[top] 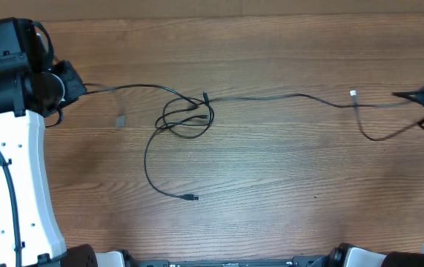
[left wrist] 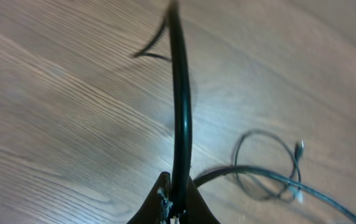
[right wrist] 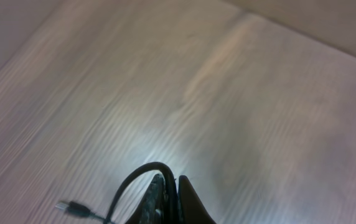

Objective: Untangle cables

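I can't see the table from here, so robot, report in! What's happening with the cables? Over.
Copy: left end effector shut on the cables. Also right end effector shut on them. Tangle of loops in the middle. Nothing in the way.

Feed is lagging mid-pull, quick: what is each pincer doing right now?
Left pincer: closed, gripping a thin black flexible cable.
Right pincer: closed, pinching a loop of thin black cable.
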Available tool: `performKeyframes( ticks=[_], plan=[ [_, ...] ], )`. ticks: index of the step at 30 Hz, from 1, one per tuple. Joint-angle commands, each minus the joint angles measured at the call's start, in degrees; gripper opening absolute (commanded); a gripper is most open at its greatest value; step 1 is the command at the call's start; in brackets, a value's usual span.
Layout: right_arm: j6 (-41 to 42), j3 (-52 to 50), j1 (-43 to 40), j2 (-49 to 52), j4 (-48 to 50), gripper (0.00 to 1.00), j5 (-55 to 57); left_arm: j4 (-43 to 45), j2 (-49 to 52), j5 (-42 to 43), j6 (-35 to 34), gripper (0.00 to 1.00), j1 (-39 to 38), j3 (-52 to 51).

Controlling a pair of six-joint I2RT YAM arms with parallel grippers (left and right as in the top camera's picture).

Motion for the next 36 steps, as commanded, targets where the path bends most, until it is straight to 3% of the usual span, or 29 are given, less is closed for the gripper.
performKeyframes(
  ticks=[1,4,6,10,13,17,25,36],
  plan=[
    [6.8,1.9,-4.4,-1.8,-0.4,0.04,4.0,1.0,-2.8,-6.9,-6.9,0.04,0.0,1.3],
    [7.0,1.9,-6.8,-1.8,0.2,0.04,-1.9,1.3,-3.1,-4.7,-8.7,0.04,0.0,1.3],
    [6.7,1.9,-7.1,-1.8,1.2,0.04,-7.5,1.9,-3.1,2.5,-7.9,0.04,-0.4,1.3],
    [-6.1,1.9,-6.6,-1.8,6.3,0.04,-25.2,3.2,-2.9,19.6,-0.2,0.04,-2.9,1.3],
    [-12.5,1.9,-6.1,-1.8,8.2,0.04,-32.4,2.5,-2.9,25.5,6.4,0.04,-6.0,1.3],
    [-12.6,1.9,-6.1,-1.8,7.1,0.04,-28.2,-0.8,-2.9,24.2,12.1,0.04,-9.2,1.3],
    [-11.8,1.9,-6.1,-1.3,6.8,0.04,-9.9,-4.7,-2.9,18.5,12.7,0.04,-10.6,1.3],
    [-10.3,1.9,-7.5,4.6,7.0,0.04,-4.7,-6.6,-2.9,18.5,13.0,0.04,-10.6,1.3]
  ],
)
